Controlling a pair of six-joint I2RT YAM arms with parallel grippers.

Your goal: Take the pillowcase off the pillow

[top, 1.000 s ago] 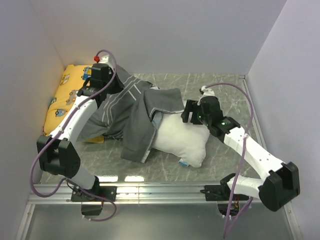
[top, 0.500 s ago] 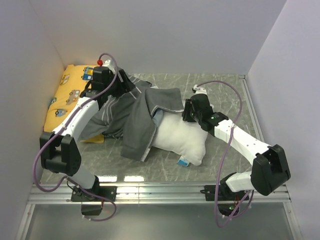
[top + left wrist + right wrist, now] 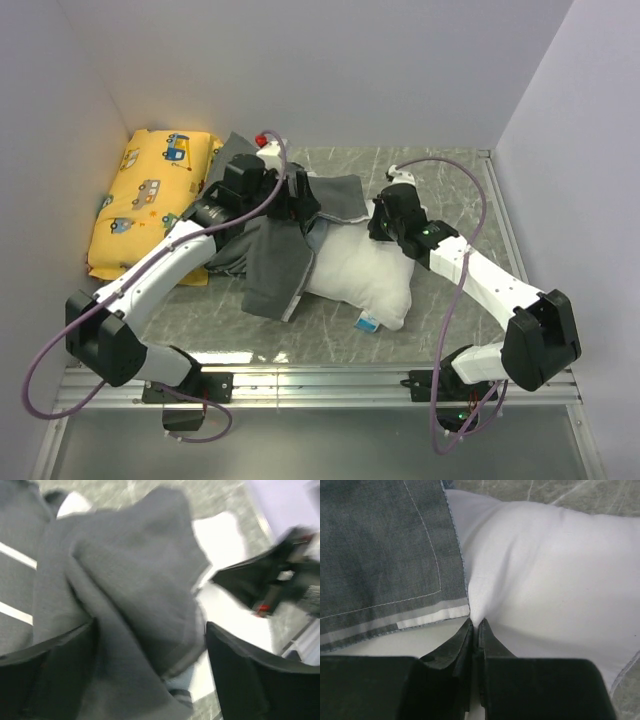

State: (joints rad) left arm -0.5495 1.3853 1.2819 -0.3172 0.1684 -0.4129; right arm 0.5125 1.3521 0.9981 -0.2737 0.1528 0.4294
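Seen from above, one grey striped pillowcase (image 3: 275, 265) lies bunched over the left end of one white pillow (image 3: 365, 275) at mid-table. The pillow's left end is hidden under the cloth, while its right part lies bare with one small tag (image 3: 367, 323) at the near edge. Two arms reach in. The left gripper (image 3: 300, 200) hangs over the rumpled top fold, its fingers hard to make out against the dark cloth. The right gripper (image 3: 378, 228) is down at the pillow's far edge, just beside the pillowcase hem. One yellow cushion (image 3: 140, 195) printed with cars fills the back left corner, touching the wall, its near right edge tucked under the pillowcase. Bare marbled table (image 3: 450, 180) shows behind and right of the pillow as far as the right wall, and a narrower strip runs along the front rail. The left wrist view is blurred: the left gripper (image 3: 150, 630) has its two fingers spread wide with nothing pinched between them, grey folds of pillowcase (image 3: 125, 570) below, a patch of white pillow (image 3: 220, 535) beyond, and the other arm a dark smear at right. In the right wrist view the right gripper (image 3: 474, 627) has its two fingertips pressed together on a puckered ridge of pillow (image 3: 545, 565) cloth, right at the stitched corner of the pillowcase (image 3: 380, 545). A sliver of table (image 3: 570, 492) runs along the top edge.
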